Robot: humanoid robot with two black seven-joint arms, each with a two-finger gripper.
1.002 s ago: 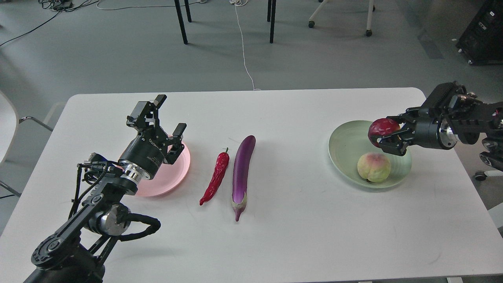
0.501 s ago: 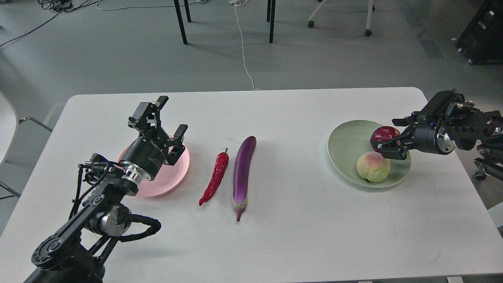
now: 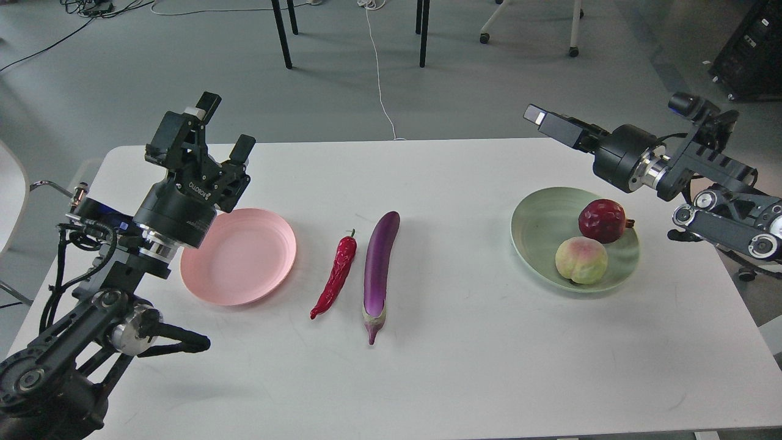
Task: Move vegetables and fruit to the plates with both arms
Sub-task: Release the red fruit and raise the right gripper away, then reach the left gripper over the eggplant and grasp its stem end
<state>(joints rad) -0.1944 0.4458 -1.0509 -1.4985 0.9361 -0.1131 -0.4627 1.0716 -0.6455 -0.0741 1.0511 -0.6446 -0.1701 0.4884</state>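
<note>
In the head view, the pomegranate point(image 3: 602, 220) and the peach point(image 3: 581, 260) are seen lying side by side in the green plate point(image 3: 537, 229), so the fruit half is judged done. The right gripper point(image 3: 537, 116) is raised well clear; whether its jaws are parted cannot be told. The left gripper point(image 3: 220, 125) hovers beyond the bare pink plate point(image 3: 241, 256), jaws wide and empty. The chili point(image 3: 335, 276) and eggplant point(image 3: 379, 269) lie on the surface point(image 3: 464, 354). A descent onto the chili is called for next.
</note>
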